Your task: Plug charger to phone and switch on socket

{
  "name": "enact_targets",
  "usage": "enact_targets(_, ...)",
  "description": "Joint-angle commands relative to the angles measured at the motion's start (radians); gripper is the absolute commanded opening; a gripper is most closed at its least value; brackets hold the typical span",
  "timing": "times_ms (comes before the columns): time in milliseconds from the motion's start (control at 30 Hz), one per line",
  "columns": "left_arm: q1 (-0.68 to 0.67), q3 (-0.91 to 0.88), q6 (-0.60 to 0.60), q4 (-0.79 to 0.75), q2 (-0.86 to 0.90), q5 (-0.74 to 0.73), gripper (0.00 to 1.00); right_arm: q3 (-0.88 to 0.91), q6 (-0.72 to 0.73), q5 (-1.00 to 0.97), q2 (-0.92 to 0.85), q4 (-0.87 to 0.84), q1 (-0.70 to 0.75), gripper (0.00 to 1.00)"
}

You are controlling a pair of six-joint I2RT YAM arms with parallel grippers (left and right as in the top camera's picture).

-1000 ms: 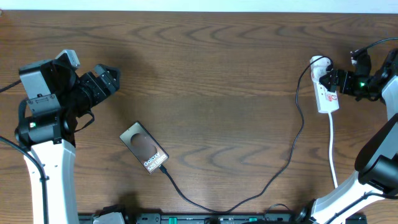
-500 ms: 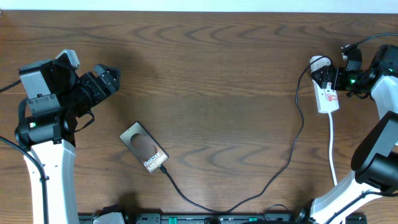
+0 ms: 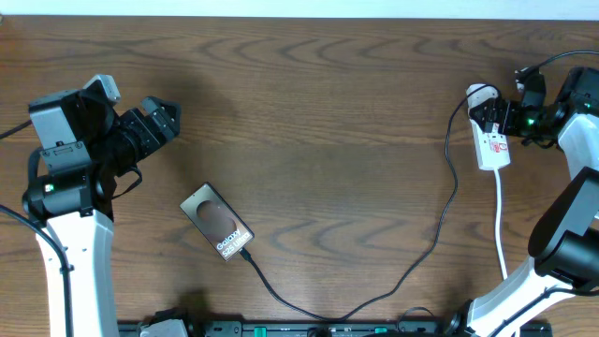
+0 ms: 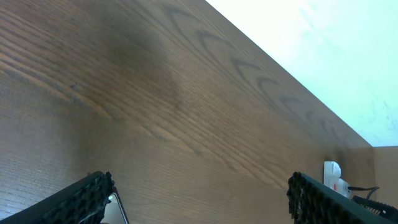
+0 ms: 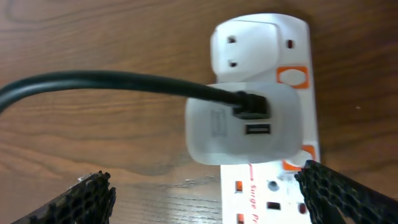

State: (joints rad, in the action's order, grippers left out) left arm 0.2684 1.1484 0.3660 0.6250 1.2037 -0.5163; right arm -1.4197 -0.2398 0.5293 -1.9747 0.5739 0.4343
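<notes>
The phone (image 3: 217, 223) lies flat and askew at the front left of the table, and one corner of it (image 4: 115, 208) shows in the left wrist view. The charger cable (image 3: 440, 234) runs from the phone's near short edge, along the front, up to a white adapter (image 5: 249, 124) in the socket (image 3: 490, 140). I cannot tell whether its tip is seated in the phone. My right gripper (image 3: 505, 120) stands open just over the socket's (image 5: 273, 186) far end, holding nothing. My left gripper (image 3: 164, 117) hovers open and apart from the phone, behind and to its left.
Orange switches (image 5: 292, 76) sit along the socket's edge beside the adapter. The socket's white cord (image 3: 499, 225) runs toward the front right, past the right arm's base (image 3: 524, 300). The left arm's base (image 3: 65, 243) stands at the front left.
The right gripper shifted slightly toward the back, along the socket's far end. The left arm, phone and cable have not moved.
</notes>
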Motion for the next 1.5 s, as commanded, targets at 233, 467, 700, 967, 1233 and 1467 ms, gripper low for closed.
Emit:
enact_targets(233, 0.005, 0.014, -0.005, 0.014, 0.005, 0.012, 0.92, 0.009, 0.083, -0.058, -0.008, -0.026, -0.010, 0.95)
enact_targets(467, 0.005, 0.014, -0.005, 0.014, 0.005, 0.012, 0.92, 0.009, 0.090, -0.055, -0.008, -0.029, -0.011, 0.94)
enact_targets(700, 0.005, 0.014, -0.006, 0.014, 0.005, 0.012, 0.92, 0.009, 0.116, -0.048, -0.008, -0.031, -0.016, 0.94)
enact_targets(967, 0.005, 0.014, -0.006, 0.013, 0.005, 0.013, 0.92, 0.010, 0.143, -0.053, -0.008, -0.034, -0.031, 0.93)
enact_targets(1233, 0.005, 0.014, -0.006, 0.014, 0.005, 0.013, 0.92, 0.010, 0.148, -0.061, -0.023, -0.035, -0.040, 0.93)
enact_targets(1467, 0.005, 0.014, -0.006, 0.014, 0.005, 0.013, 0.92, 0.010, 0.150, -0.043, -0.066, -0.036, -0.040, 0.91)
